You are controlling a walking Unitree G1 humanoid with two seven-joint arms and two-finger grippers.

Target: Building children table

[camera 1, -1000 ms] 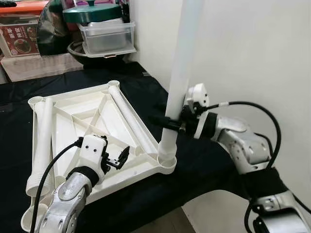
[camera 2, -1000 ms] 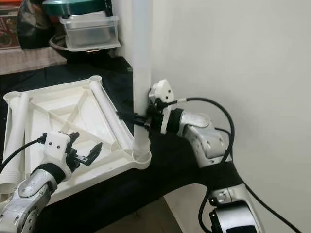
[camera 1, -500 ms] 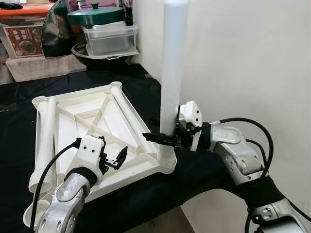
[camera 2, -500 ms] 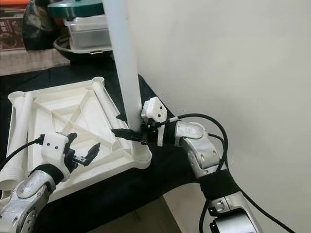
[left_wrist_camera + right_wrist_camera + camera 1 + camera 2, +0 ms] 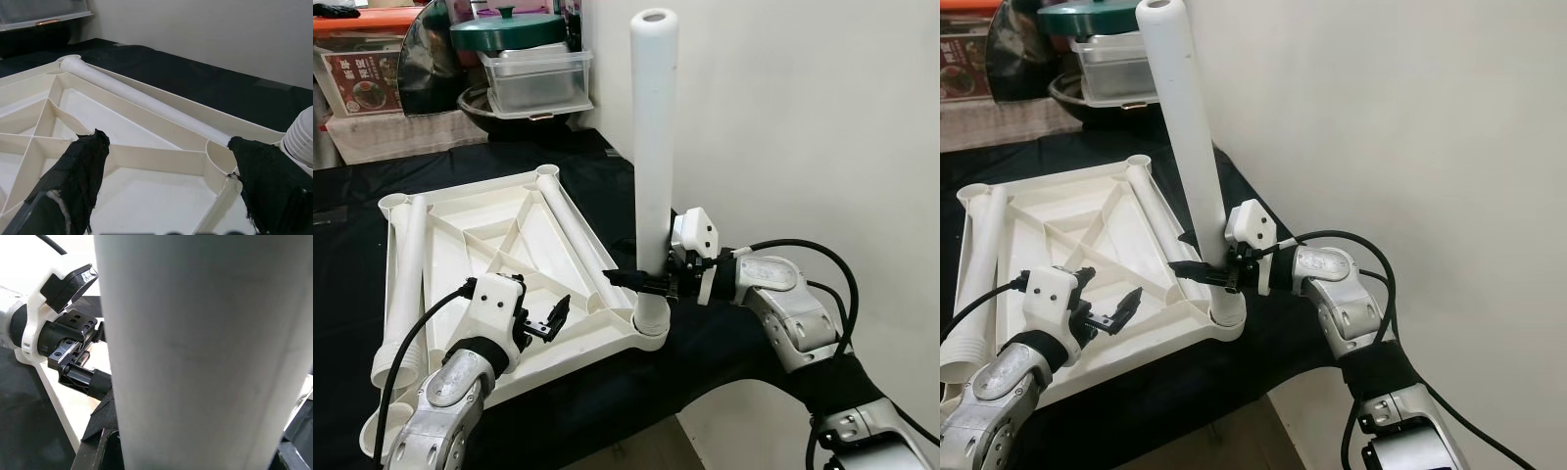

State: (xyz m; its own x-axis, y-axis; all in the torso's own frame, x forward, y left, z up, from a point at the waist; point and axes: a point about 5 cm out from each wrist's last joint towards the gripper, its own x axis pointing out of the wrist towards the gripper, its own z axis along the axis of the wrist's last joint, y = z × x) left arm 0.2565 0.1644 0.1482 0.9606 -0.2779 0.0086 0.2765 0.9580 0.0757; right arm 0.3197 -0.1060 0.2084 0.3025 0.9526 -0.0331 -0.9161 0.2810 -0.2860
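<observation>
A white children's table top [image 5: 460, 192] lies upside down on a black cloth. One white leg [image 5: 654, 147] stands nearly upright in its near right corner socket [image 5: 651, 331]. My right gripper [image 5: 643, 282] is shut on this leg just above the socket. Two more legs lie flat, one along the right rib [image 5: 573, 235] and one along the left edge [image 5: 403, 279]. My left gripper [image 5: 548, 318] hovers open over the near part of the underside, holding nothing. In the left wrist view its fingers [image 5: 73, 171] frame the ribs and the lying leg [image 5: 146, 100].
A white wall [image 5: 803, 117] rises close on the right. Plastic boxes [image 5: 533, 78], a green-lidded pot [image 5: 504, 27] and a red carton [image 5: 357, 78] are stacked at the back. The cloth-covered surface ends near the front, with floor [image 5: 636, 455] below.
The leg swung from leaning right to almost upright, its top end now in sight. My right gripper moved down and left with it. The left gripper stayed put.
</observation>
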